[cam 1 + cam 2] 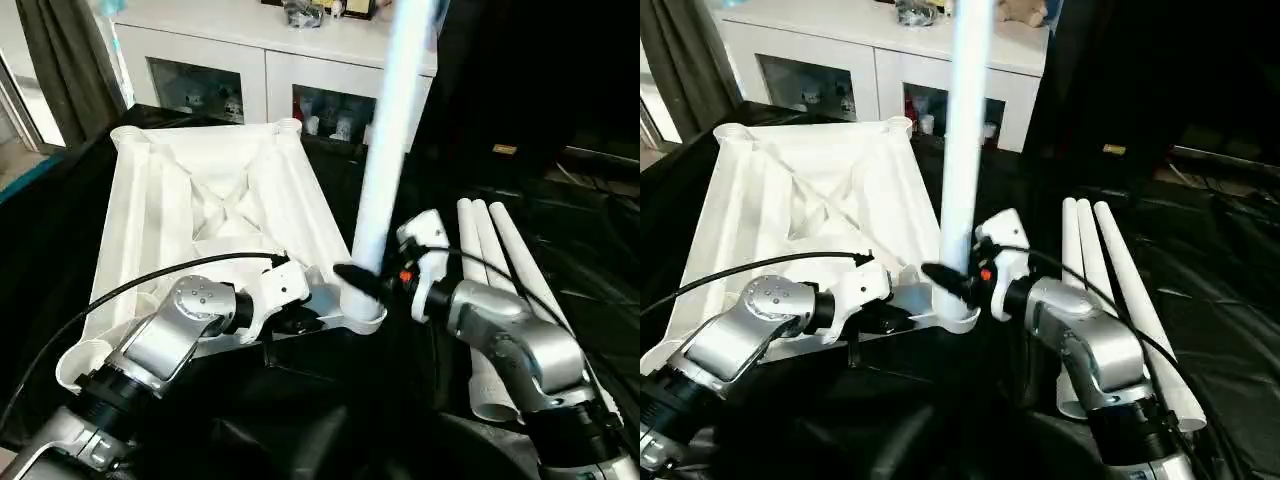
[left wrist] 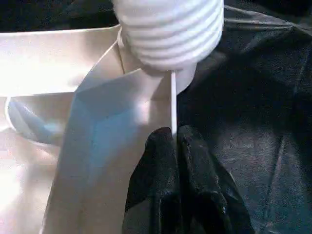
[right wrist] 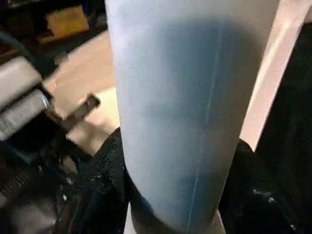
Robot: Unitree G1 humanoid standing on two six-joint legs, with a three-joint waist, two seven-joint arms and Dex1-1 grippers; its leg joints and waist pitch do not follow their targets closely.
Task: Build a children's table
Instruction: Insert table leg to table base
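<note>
A: At centre left, what lies there?
B: The upturned table top (image 1: 215, 215); the left gripper (image 2: 175, 146), pressed together, pinches its thin rib.
A: Rightward?
B: The right gripper (image 1: 945, 280) clasps an upright leg (image 1: 385, 160) at the corner socket (image 1: 362, 310); three spare legs (image 1: 500, 290) lie right.

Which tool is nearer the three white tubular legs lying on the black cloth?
Right. The right tool grips the upright leg beside the lying legs; the left tool pinches the tabletop's edge rib, farther away.
</note>
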